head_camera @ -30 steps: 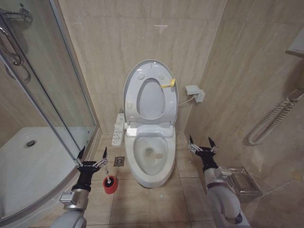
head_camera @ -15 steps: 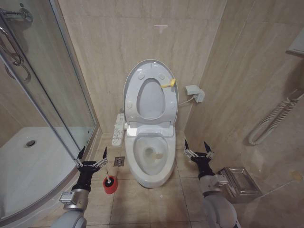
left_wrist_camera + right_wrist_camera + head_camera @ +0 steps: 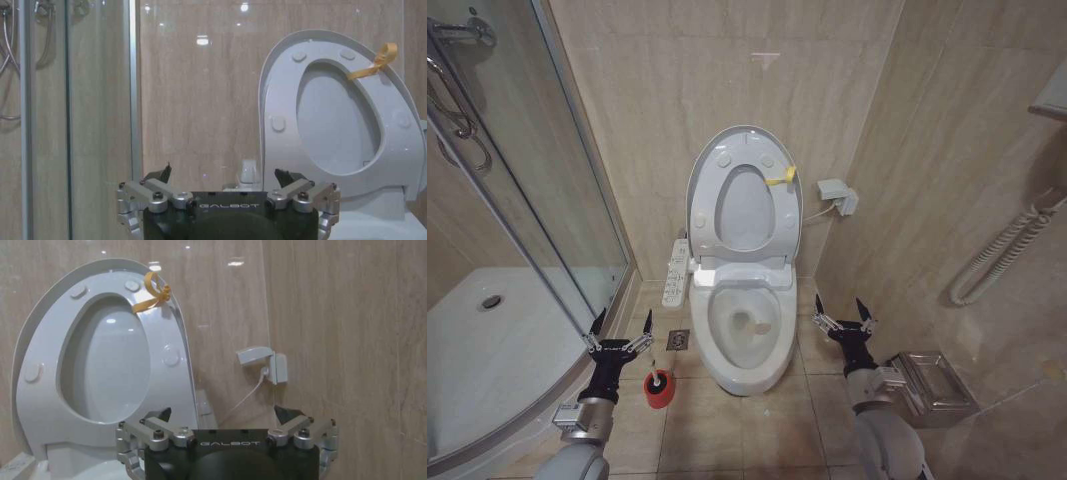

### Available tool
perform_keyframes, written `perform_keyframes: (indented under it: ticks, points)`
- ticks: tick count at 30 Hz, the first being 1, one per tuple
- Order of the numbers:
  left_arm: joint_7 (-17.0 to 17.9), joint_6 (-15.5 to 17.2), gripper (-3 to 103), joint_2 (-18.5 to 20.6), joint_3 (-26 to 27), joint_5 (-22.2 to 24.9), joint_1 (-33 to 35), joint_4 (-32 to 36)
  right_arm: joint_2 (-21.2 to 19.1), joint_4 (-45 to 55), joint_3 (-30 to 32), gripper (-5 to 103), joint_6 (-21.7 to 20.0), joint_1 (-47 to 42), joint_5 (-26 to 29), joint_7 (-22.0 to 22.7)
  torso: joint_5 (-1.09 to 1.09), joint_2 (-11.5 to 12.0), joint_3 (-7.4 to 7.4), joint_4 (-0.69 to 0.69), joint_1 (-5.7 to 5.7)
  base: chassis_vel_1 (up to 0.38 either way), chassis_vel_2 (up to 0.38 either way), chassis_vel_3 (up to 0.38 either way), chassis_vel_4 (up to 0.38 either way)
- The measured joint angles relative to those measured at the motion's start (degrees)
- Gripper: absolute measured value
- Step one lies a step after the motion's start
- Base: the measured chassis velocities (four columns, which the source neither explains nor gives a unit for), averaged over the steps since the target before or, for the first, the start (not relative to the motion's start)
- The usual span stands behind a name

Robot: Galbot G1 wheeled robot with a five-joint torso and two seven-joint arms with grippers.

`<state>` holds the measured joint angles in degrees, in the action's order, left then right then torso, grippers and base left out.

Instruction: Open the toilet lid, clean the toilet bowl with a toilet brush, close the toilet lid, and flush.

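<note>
A glass shower enclosure [image 3: 517,200] fills the robot's left side, its white shower tray [image 3: 487,350] curving along the tiled floor [image 3: 757,420]. Against the back wall stands the toilet, its toilet lid [image 3: 699,175] raised upright together with the seat ring [image 3: 745,208], a small yellow tag [image 3: 777,180] tied at the rim on the right. Below them the toilet bowl [image 3: 745,330] lies uncovered, with a brownish stain and a little water inside. A long white control panel [image 3: 676,272] juts from the toilet's left side, and a white wall socket [image 3: 837,195] with its cable sits to the right of the lid. A metal box [image 3: 932,385] is mounted on the right wall.

The left hand [image 3: 617,333] hovers above the floor between the shower tray and the bowl, fingers spread and grasping nothing. The right hand [image 3: 839,312] hangs just beside the bowl's right flank, likewise released and empty. The toilet brush [image 3: 659,381] stands in its round red holder [image 3: 659,392] on the floor, just beside the left hand and left of the bowl.
</note>
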<state>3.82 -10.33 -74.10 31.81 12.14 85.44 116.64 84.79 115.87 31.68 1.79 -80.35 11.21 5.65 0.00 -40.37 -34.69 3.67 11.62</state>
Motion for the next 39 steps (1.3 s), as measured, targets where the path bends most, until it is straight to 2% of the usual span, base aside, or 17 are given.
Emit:
perform_keyframes:
  ticks: [16,39]
  points:
    - [0.00,0.00,100,0.00,0.00,0.00,-0.04,0.00,-0.04,-0.01,-0.03,100,-0.06,0.11,0.03,0.04,0.00,0.03,-0.04,-0.02,0.09,-0.087,0.098,0.094,-0.087]
    - [0.00,0.00,100,0.00,0.00,0.00,0.00,0.00,-0.06,-0.08,-0.03,100,-0.07,0.09,0.10,0.07,0.00,0.00,0.00,0.00,0.00,-0.028,0.030,0.030,-0.030]
